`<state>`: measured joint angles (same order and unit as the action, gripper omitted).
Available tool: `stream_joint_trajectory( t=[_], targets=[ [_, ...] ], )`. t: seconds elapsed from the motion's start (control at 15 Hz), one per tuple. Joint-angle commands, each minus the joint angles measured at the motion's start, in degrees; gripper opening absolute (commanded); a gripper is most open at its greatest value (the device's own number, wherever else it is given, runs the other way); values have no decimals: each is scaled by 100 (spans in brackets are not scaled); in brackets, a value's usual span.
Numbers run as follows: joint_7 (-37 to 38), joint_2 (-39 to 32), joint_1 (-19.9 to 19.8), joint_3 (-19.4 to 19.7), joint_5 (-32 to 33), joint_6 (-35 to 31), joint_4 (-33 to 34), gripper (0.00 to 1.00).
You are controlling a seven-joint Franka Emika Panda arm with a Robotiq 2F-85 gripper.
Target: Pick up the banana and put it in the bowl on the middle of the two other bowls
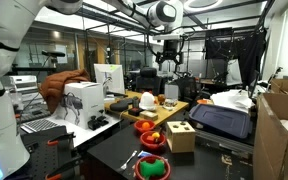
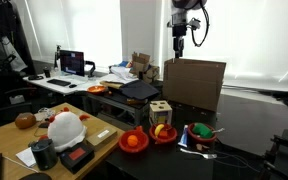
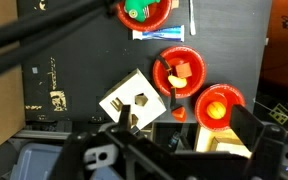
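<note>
Three small bowls stand in a row on the black table. The plain red bowl (image 3: 179, 58) (image 2: 165, 136) (image 1: 152, 141) is in the middle. A small yellow thing (image 3: 175, 80) (image 2: 161, 129), seemingly the banana, lies in it beside an orange piece. Another red bowl (image 3: 144, 22) (image 2: 198, 141) holds a green thing. The orange-red bowl (image 3: 219, 92) (image 2: 133, 146) holds an orange ball. My gripper (image 3: 183, 116) (image 2: 179, 45) (image 1: 167, 66) hangs high above the bowls, open and empty.
A tan wooden box (image 3: 134, 100) (image 2: 160, 112) with shaped holes stands next to the middle bowl, with a small red piece (image 3: 180, 113) beside it. A big cardboard box (image 2: 194, 83) stands behind. White utensils (image 2: 198, 152) lie by the bowl with the green thing.
</note>
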<state>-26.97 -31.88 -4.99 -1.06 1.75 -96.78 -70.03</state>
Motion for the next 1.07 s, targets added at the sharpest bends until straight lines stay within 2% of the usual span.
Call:
stream_joint_trajectory(
  t=[0.0, 0.27, 0.33, 1.0],
  targets=[
    [-32, -221, 32, -42, 93, 344, 477, 100],
    [155, -339, 15, -7, 44, 581, 647, 100],
    [34, -210, 7, -48, 42, 298, 361, 100],
    [35, -245, 3, -49, 42, 310, 372, 100]
  ],
)
